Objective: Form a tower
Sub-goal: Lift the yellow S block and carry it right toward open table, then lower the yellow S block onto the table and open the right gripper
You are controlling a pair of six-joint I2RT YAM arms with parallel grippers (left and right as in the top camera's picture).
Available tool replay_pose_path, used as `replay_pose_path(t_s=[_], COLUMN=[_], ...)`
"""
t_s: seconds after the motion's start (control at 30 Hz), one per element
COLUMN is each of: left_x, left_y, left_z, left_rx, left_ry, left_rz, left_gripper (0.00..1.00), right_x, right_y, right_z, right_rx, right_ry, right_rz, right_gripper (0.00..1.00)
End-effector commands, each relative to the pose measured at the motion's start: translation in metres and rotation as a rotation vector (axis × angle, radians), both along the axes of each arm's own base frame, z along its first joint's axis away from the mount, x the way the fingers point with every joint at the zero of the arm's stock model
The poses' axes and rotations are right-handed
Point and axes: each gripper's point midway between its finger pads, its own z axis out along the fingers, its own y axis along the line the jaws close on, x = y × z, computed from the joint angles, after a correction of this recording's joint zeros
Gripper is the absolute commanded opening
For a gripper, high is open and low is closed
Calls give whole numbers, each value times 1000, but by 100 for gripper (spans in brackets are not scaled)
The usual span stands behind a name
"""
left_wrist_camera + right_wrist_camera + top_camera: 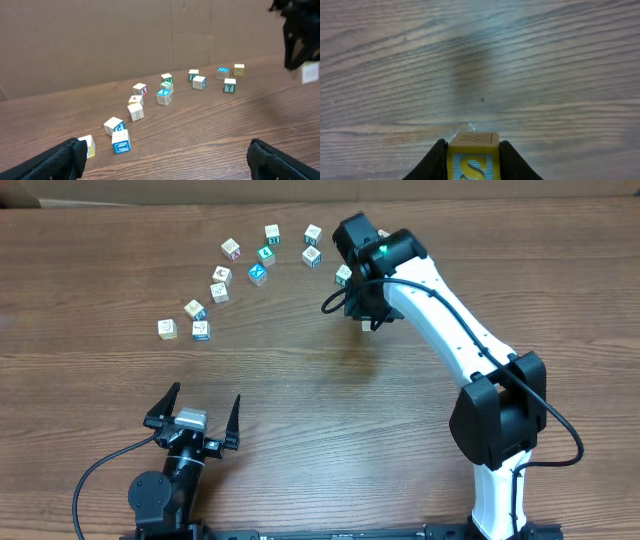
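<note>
Left gripper is sitting at 8 o'clock, at the near edge of the surface, jaws spread wide apart and gripping nothing. Further in, around 1 o'clock from centre, the right gripper is hanging over bare wood, fingers clamping the S cube. The cube is showing a plain wooden top and a yellow S on a blue face, and it is pinched on both sides. The left wrist view is catching a pale block under the dark gripper at the right frame edge, lifted off the surface. It is probably the same cube, but it is cropped, so I can't tell. Farthest out, the loose cubes are lying in an arc from 10 to 12 o'clock, in a single layer. One cube is sitting just beside the right arm.
</note>
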Motion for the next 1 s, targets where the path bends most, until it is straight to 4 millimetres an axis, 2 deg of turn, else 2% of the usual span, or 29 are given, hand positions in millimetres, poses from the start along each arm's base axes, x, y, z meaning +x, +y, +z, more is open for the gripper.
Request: replay_pose_path(t_s=[0.0,0.13,0.33,0.5,0.97], left_x=[0,0,0,0,0], left_y=[0,0,0,0,0], left_z=[1,1,1,1,1], left_rx=[-6,-6,-6,-6,-6], left_ry=[-7,-7,-7,-7,-7], left_rz=[-3,-3,-3,-3,-3], left_gripper=[100,99,100,100,100], right_x=[-1,0,-1,-6,-7], right_y=[-2,-4,-22,-20,-17], right_z=[-11,-24,-47,-66,-80], right_rx=[60,123,135,129,132], right_ry=[22,53,83,86,75], right_rz=[2,20,-18,16,25], right_gripper=[28,28,27,27,28])
